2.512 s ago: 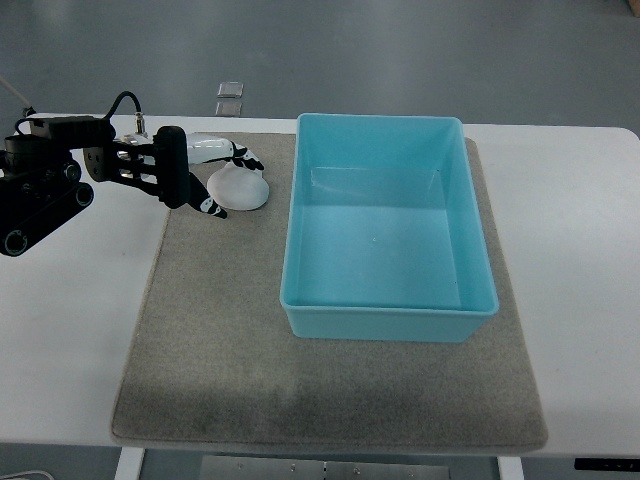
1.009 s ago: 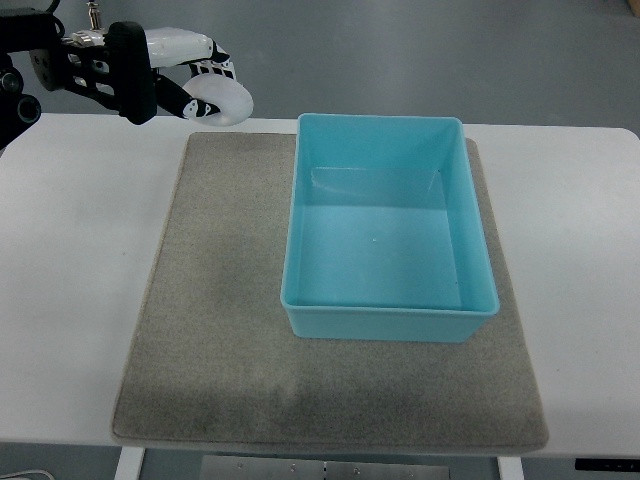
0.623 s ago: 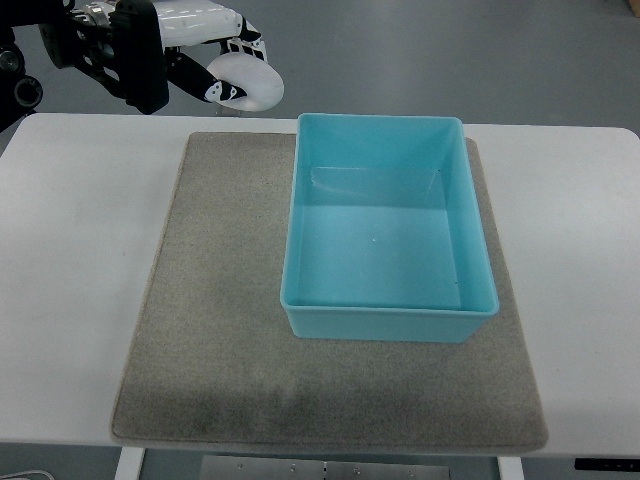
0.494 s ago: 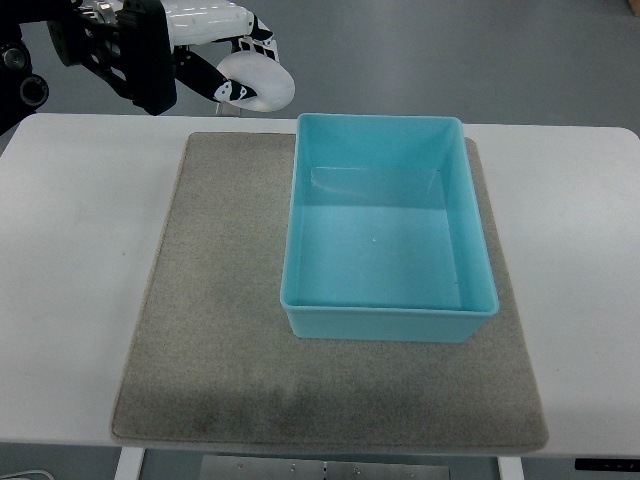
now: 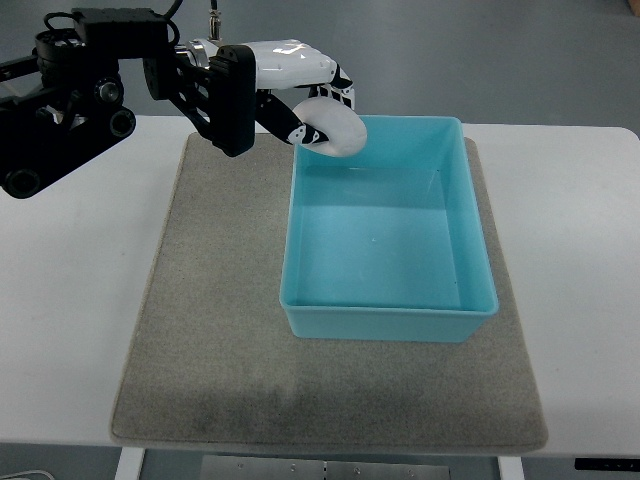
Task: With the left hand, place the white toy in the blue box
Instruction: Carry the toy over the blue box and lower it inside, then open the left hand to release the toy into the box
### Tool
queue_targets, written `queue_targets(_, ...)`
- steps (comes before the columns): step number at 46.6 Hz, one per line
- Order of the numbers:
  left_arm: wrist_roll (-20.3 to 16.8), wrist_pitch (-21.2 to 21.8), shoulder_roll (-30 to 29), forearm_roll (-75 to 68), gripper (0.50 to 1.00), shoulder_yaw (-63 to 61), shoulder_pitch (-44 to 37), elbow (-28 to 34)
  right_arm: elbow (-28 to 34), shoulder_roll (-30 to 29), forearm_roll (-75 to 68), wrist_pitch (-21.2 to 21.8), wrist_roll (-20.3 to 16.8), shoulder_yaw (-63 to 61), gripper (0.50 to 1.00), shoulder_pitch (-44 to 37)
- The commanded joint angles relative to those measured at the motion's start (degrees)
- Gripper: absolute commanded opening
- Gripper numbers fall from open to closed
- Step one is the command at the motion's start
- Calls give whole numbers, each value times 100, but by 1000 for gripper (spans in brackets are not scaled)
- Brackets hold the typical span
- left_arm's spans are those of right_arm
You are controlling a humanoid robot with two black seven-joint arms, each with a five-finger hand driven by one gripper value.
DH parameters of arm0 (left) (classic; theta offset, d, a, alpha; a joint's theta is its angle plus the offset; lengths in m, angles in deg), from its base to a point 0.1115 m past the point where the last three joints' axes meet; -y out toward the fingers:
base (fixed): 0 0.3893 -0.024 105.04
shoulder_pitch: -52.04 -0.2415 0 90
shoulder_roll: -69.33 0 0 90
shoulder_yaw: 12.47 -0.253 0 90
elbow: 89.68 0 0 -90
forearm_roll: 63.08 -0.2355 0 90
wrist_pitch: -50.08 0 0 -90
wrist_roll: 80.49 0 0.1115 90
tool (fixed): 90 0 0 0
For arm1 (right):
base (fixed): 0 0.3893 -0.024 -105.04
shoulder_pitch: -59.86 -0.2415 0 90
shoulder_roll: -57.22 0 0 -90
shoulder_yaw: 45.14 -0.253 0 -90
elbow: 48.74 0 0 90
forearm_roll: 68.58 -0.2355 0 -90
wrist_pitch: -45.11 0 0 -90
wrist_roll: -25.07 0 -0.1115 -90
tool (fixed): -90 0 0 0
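The robot's left hand [image 5: 300,90], white-shelled with black joints, reaches in from the left on a black, cabled arm [image 5: 90,100] and holds a rounded, smooth white toy [image 5: 333,127] in curled fingers [image 5: 290,128]. One dark-tipped finger wraps under the toy's left side while the white upper fingers lie across its top (the exact contact on the far side is hidden by the hand itself). The toy is up in the air, over the far left corner of a light blue rectangular plastic box [image 5: 387,325], overlapping the box's far rim in this steep view.

The box stands open on a grey felt-like mat [image 5: 220,340], toward the mat's right and far part, its long sides running near to far. Inside, the box shows only its pale blue floor and walls, with a faint reflection on the far wall. The toy is not inside it yet.

The mat lies flat on a white table top [image 5: 70,300], which shows on both the left and right of it. Beyond the table's far edge is a grey floor.
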Motion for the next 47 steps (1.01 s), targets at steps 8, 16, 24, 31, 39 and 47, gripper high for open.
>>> queue_targets(8,24,24,301,-30,500,-162,-74,52,0,0,0,0,-1,1,936,2)
queue_targets(16,41,199,547,-389,500,-338,-214,271,0,0,0,0,-1,1,936,2)
queue_targets(24,50,481,705,-636,500,-356,-399,289,0,0,0,0,-1,1,936,2)
queue_targets(31,50,498,776,-636,500,-364,-452,307,0,0,0,0,-1,1,936,2)
queue_targets(39,59,613,785,-645,660,-364,-513,298,0,0,0,0,-1,1,936,2)
queue_targets(47,59,770,890,-540,966,-338,-724,307,0,0,0,0,-1,1,936,2)
